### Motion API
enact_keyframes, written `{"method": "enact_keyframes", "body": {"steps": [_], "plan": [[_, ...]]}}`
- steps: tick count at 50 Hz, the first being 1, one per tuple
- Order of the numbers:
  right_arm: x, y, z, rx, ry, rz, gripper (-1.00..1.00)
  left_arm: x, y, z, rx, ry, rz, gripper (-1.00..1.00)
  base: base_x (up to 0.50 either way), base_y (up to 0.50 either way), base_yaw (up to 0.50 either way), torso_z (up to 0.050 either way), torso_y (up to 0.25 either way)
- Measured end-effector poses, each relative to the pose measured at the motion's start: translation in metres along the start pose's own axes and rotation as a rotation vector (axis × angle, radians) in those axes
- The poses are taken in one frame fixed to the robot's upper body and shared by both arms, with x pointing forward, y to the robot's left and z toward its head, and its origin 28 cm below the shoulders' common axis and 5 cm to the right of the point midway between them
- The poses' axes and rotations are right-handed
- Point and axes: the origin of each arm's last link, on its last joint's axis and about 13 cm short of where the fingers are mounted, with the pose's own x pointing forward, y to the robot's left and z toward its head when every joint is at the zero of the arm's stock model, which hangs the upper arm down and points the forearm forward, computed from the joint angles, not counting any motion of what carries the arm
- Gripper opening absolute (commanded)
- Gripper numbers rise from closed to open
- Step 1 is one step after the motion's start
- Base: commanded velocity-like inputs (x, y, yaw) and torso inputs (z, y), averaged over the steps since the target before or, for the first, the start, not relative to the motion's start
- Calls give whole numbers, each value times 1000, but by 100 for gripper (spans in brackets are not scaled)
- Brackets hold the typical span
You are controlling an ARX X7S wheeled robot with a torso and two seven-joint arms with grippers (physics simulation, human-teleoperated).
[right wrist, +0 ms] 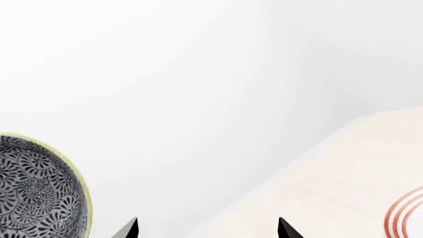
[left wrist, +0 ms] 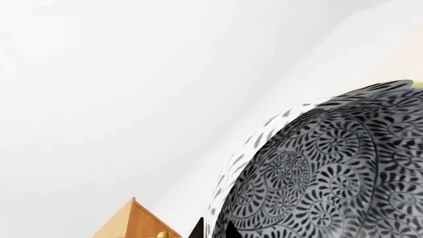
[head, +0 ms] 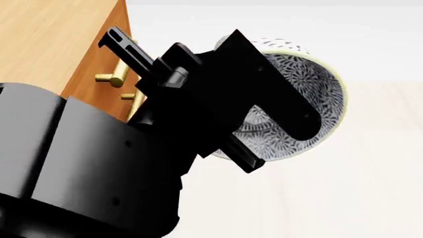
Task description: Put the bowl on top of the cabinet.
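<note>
- Walls: plain white in every view I have; no markings or fittings on them. In my left wrist view two white planes meet along a faint slanted seam.
- Tabletop [head: 370, 163]: pale, cream-toned boards with faint grain, filling the right half of my head view; it meets a white band at the far edge. My right wrist view shows the same pale surface [right wrist: 343, 188] running diagonally under the white wall.
- Cabinet [head: 46, 39]: orange-brown wood, flat top occupying the upper left of my head view, front face dropping away beside the arm. Brass bar handles [head: 109, 78] on the front, partly covered by the arm. A corner of it also shows in my left wrist view [left wrist: 129, 220].
- Bowl [head: 317, 89]: white with dense dark grey floral pattern, tipped on its side, held up in the air to the right of the cabinet's front edge, not on the top. It fills much of my left wrist view [left wrist: 330, 168] and shows at the edge of my right wrist view [right wrist: 39, 188].
- Left gripper [head: 264, 114]: clamped on the bowl's rim, one black finger across the bowl's inside.
- Right gripper [right wrist: 208, 229]: only two black fingertips visible, spread apart, nothing between them.
- Plate [right wrist: 404, 213]: white with red rings, only an arc in view, lying on the pale surface.
</note>
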Motion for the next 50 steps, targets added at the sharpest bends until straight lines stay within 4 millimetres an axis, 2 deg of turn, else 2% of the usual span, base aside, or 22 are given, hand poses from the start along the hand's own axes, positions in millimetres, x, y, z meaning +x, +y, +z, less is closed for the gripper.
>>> {"method": "enact_keyframes", "body": {"steps": [27, 43, 50], "plan": [[-1, -1, 3, 20, 8, 4, 100, 23, 37, 27, 181, 88, 174, -100, 0, 0, 0, 0, 1], [-4, 0, 3, 22, 31, 39, 100, 21, 54, 51, 249, 84, 227, -100, 0, 0, 0, 0, 0], [-5, 1, 3, 20, 36, 46, 100, 20, 64, 60, 221, 101, 253, -100, 0, 0, 0, 0, 1]]}}
